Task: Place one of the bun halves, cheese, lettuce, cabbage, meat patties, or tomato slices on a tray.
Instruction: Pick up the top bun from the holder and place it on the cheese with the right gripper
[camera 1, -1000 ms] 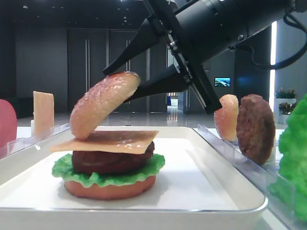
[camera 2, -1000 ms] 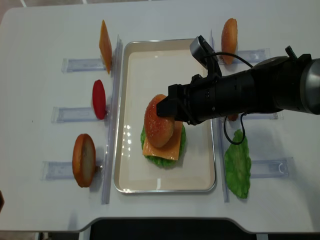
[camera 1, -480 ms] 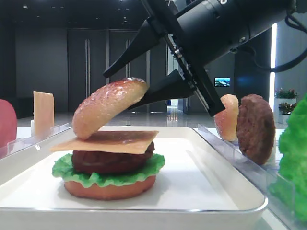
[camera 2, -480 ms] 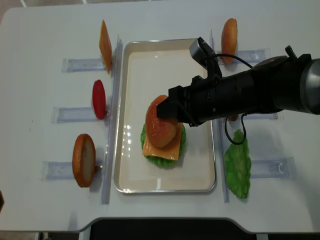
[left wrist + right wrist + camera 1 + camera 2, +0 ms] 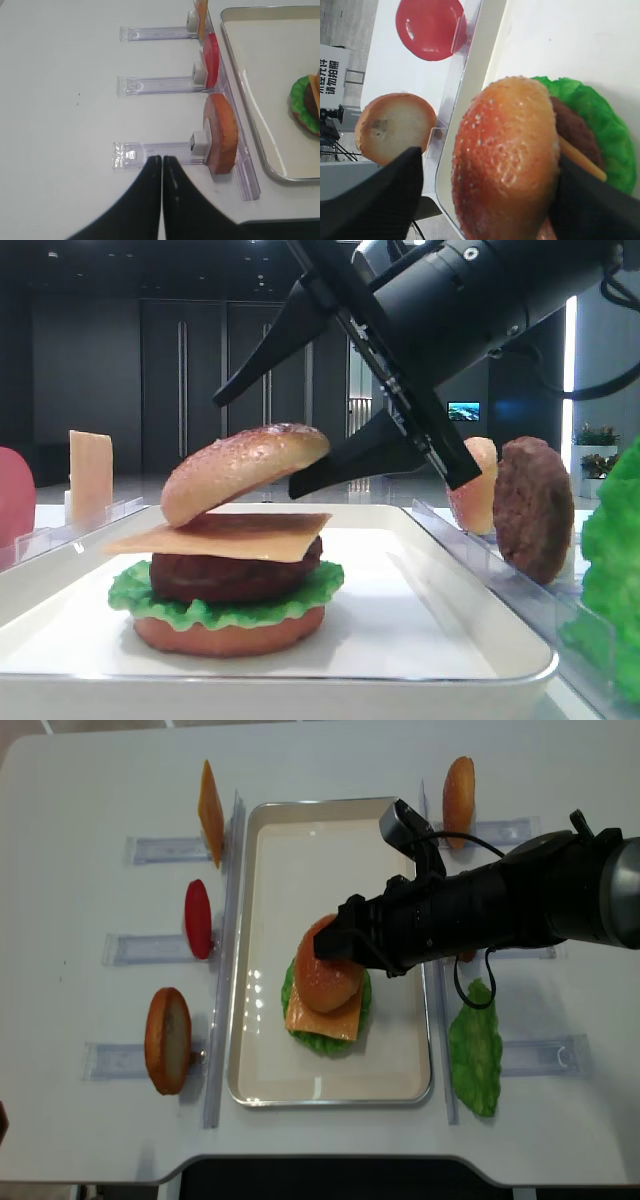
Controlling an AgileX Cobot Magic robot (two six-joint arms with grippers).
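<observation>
The domed, speckled bun half (image 5: 245, 470) lies slightly tilted on the cheese (image 5: 225, 534), which tops a meat patty (image 5: 235, 575), lettuce (image 5: 160, 605) and a bun base. This stack stands on the white tray (image 5: 330, 830). My right gripper (image 5: 254, 445) is open around the bun half: one finger hangs above it, the other sits by its raised right edge. In the right wrist view the bun half (image 5: 507, 155) fills the space between the fingers (image 5: 385, 200), with a gap on the left side. My left gripper (image 5: 162, 158) is shut and empty over the bare table.
Clear stands flank the tray. On the left they hold a cheese slice (image 5: 210, 800), a tomato slice (image 5: 198, 918) and a bun half (image 5: 168, 1040). On the right are another bun half (image 5: 459, 788), a patty (image 5: 532, 505) and a lettuce leaf (image 5: 473, 1060).
The right gripper's jaws have spread wide. The bun half has tipped down from a steep tilt and now lies flatter on the cheese. The left gripper has not moved.
</observation>
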